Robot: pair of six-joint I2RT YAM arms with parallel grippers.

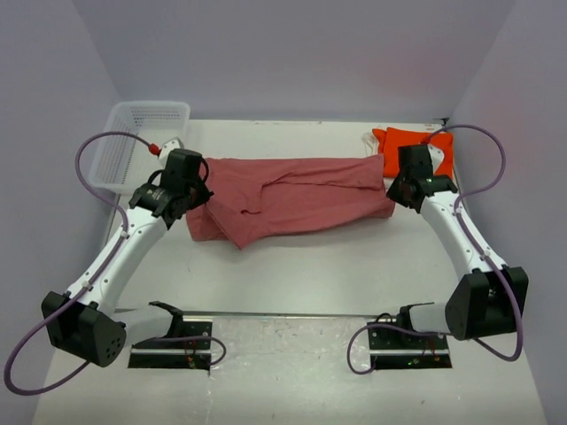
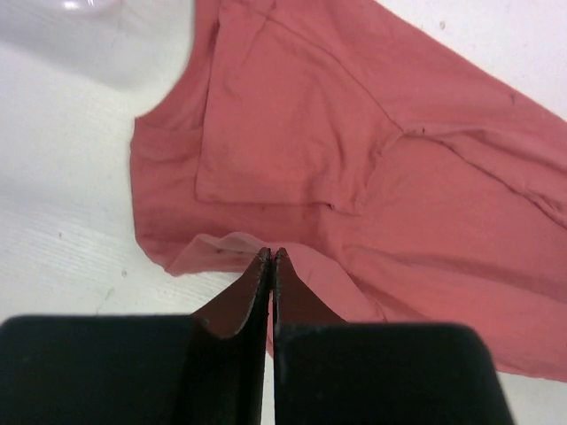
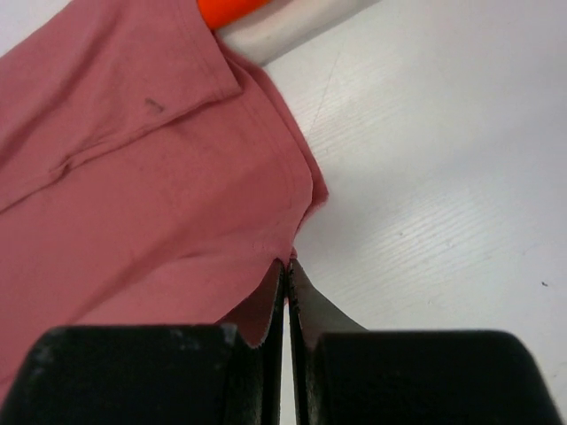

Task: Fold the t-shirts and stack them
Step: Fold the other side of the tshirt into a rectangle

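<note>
The rose-red t-shirt (image 1: 297,195) lies stretched left to right across the table's middle, partly folded lengthwise. My left gripper (image 1: 197,197) is at its left end, jaws shut on a pale turned-up edge of the shirt (image 2: 354,150). My right gripper (image 1: 396,192) is at its right end, jaws shut on the shirt's corner (image 3: 159,177). The orange t-shirt (image 1: 415,148) lies folded at the back right, partly behind my right wrist, and shows in the right wrist view (image 3: 229,9). A white cloth edge (image 1: 376,139), likely the white t-shirt, peeks out beside it.
A white plastic mesh basket (image 1: 133,142) stands at the back left corner, close behind my left arm. The purple side walls close in on both sides. Bare white table (image 1: 310,266) lies between the shirt and the arm bases.
</note>
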